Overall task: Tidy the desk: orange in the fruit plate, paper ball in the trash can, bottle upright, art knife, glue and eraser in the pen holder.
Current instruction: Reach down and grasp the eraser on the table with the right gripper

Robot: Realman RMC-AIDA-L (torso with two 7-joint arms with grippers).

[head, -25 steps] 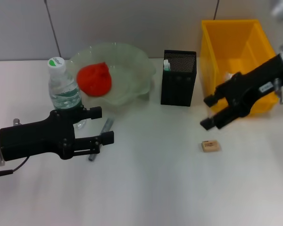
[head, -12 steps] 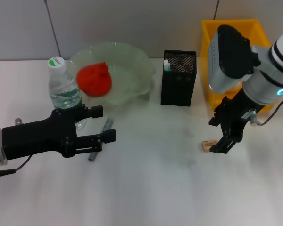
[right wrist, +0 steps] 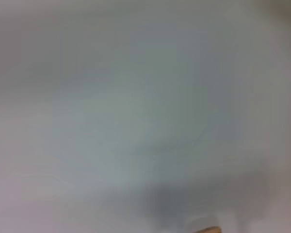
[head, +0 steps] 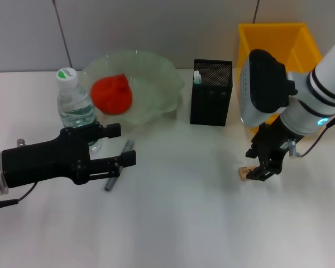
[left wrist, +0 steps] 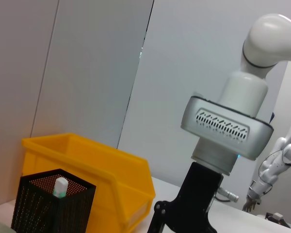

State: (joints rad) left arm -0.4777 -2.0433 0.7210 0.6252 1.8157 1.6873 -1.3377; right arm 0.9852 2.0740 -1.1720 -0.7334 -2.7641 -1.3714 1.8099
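Step in hand, as I read it: right gripper (head: 261,163) going for the eraser (head: 245,172), then into the pen holder (head: 211,92)

How to do it well:
- eraser is small and flat on the desk (head: 178,223); fingers need to straddle it and come down to desk level before closing, otherwise it skates out
- centre over it first: in the head view only its left end shows past the fingers, so the gripper looks offset to the right of it, or is just covering it, can't tell which
- close slowly, lift straight up, then carry back and a little left to the pen holder; clear its rim and the glue (head: 197,76) already standing in it, release low inside

Tool state: right gripper points down, fingers parted a little, nothing held; whether a finger is touching the eraser can't be told. Right wrist view shows bare desk and a tan sliver at the edge, probably the eraser (right wrist: 207,229)

Arm pose: right arm comes in from the far right, wrist bent so the gripper is near vertical, just in front of the yellow trash can (head: 279,42)

Left gripper (head: 125,146) hovers well above the desk on the left, horizontal, pointing right, fingers apart and empty, just near of the upright bottle (head: 75,106) and over the art knife (head: 118,158) lying on the desk

Orange (head: 111,93) sits in the fruit plate (head: 159,75). Paper ball not visible
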